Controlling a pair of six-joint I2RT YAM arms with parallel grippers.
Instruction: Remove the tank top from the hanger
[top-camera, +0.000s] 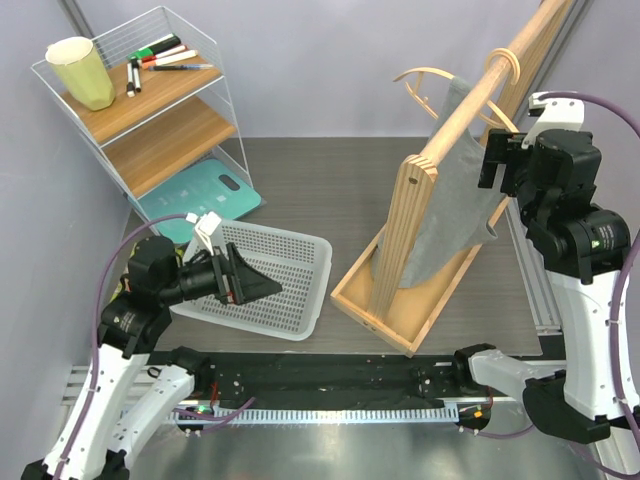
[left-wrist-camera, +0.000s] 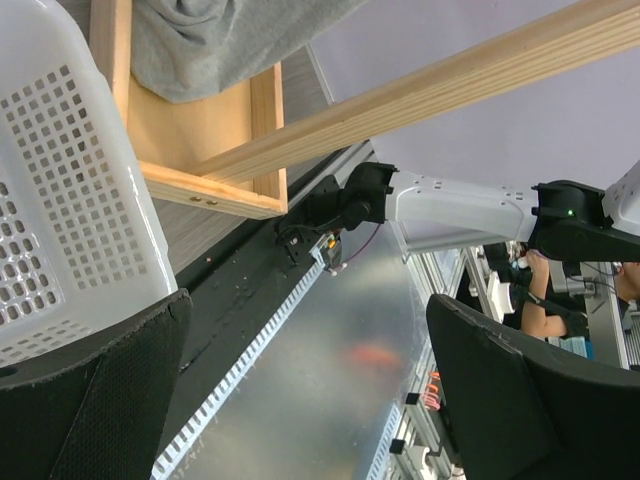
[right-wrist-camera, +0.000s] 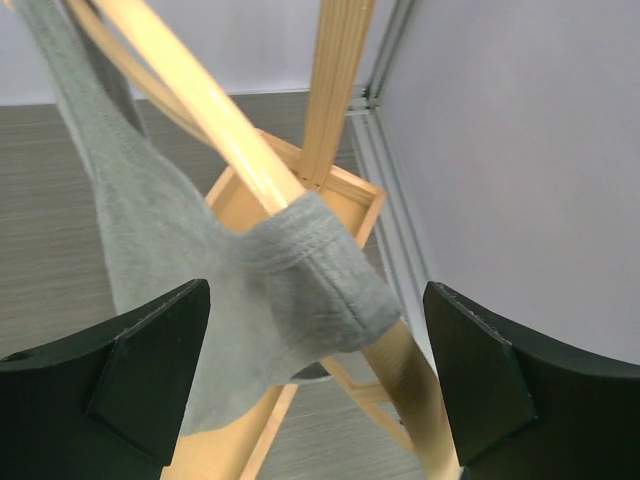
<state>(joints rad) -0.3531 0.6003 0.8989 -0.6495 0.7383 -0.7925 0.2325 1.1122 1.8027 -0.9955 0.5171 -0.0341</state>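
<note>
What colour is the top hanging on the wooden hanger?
Plain grey knit tank top, clearest in the right wrist view.

Tank top (right-wrist-camera: 250, 290): soft grey knit cloth, matt, with a ribbed band along its edge; hanger (right-wrist-camera: 210, 110): pale wood, smooth, faintly sheened; rail (top-camera: 480, 90) and upright board (top-camera: 405, 230): light wood with visible grain, dull finish; tray (top-camera: 365, 315) beneath: the same light wood; basket (top-camera: 285, 275): white plastic, perforated, slightly glossy; shelf (top-camera: 175, 135): thin white wire frame carrying wooden boards; table (top-camera: 300, 180): dark grey, matt, finely streaked; fingers (left-wrist-camera: 100, 400) of the left gripper (left-wrist-camera: 305, 400): black, matt, finely grained.
</note>
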